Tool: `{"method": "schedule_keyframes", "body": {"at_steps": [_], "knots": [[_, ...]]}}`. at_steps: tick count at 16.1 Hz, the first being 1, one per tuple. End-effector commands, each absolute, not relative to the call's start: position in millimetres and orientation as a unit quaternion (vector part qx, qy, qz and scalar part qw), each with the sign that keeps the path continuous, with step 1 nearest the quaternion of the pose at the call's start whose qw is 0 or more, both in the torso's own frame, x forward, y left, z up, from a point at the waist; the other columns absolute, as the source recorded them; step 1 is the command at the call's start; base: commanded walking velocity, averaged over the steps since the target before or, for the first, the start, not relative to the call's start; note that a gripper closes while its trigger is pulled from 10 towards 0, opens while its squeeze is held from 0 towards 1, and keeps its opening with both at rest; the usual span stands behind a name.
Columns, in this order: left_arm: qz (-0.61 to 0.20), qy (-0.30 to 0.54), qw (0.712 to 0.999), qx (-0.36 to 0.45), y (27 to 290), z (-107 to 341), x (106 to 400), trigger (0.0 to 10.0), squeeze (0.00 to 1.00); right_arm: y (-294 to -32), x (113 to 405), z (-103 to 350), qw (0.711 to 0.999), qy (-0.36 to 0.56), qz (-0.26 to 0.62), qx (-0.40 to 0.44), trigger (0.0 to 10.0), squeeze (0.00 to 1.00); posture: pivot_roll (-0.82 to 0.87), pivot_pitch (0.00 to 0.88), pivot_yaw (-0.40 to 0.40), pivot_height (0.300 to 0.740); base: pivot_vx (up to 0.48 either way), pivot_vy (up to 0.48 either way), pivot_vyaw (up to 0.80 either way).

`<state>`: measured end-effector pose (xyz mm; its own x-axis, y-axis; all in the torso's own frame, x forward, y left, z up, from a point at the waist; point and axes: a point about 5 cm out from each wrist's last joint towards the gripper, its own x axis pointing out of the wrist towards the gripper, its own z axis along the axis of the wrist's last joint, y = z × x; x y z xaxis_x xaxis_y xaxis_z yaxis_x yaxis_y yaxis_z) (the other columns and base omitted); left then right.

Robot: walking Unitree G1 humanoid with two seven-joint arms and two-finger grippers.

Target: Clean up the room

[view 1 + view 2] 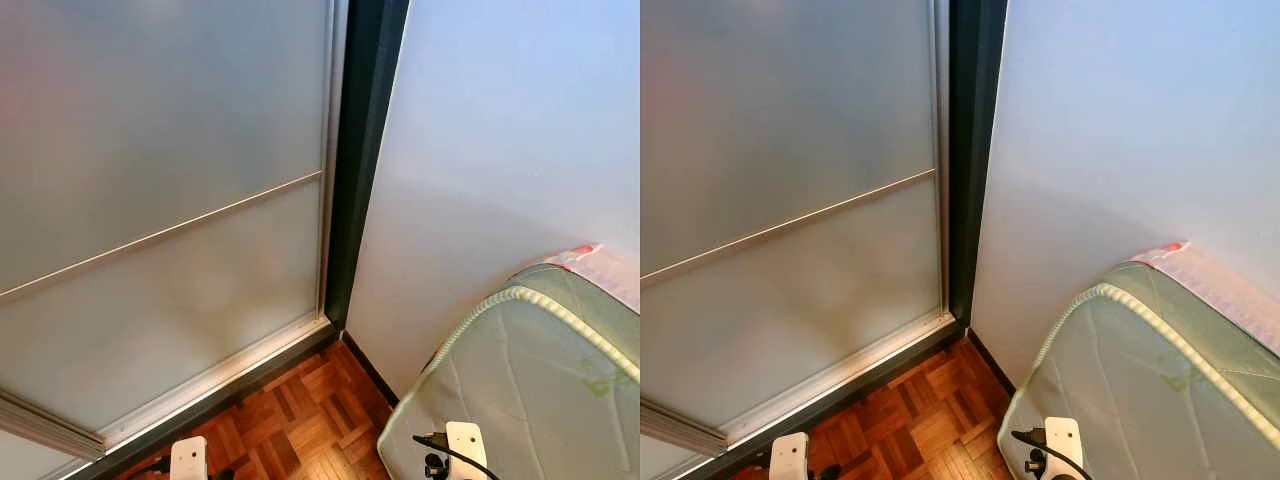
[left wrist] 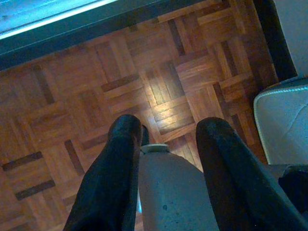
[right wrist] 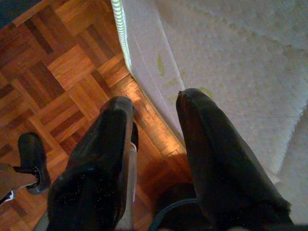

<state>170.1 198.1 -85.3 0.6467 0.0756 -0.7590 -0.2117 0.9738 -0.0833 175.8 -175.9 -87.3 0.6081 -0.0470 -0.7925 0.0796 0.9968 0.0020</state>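
Note:
I face a room corner. Both arms hang low; their white wrists (image 1: 188, 458) (image 1: 465, 445) peek in at the bottom of the left eye view. My left gripper (image 2: 166, 130) points down at the parquet floor (image 2: 72, 110), fingers apart, with a grey rounded part (image 2: 168, 192) showing below the gap; I cannot tell what it is. My right gripper (image 3: 154, 103) hangs open over the edge of a pale green mattress (image 3: 231, 62), holding nothing.
A frosted sliding door (image 1: 150, 200) fills the left, with a dark frame (image 1: 360, 150) at the corner. A white wall (image 1: 500, 150) runs to the right. The mattress (image 1: 540, 380) lies against it, a pink cloth (image 1: 590, 258) on top. A dark foot-like shape (image 3: 31, 159) above the floor is part of my left gripper.

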Motion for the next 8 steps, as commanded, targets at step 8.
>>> {"method": "schedule_keyframes", "body": {"at_steps": [8], "knots": [[0.049,0.429,0.902,-0.029,219.0,-74.9,188.2,10.0,0.00,-214.1,160.5,-89.2,0.879,0.466,-0.069,0.071,10.0,0.00,0.02,0.000,0.002,0.740,0.000,0.000,0.00]]}}
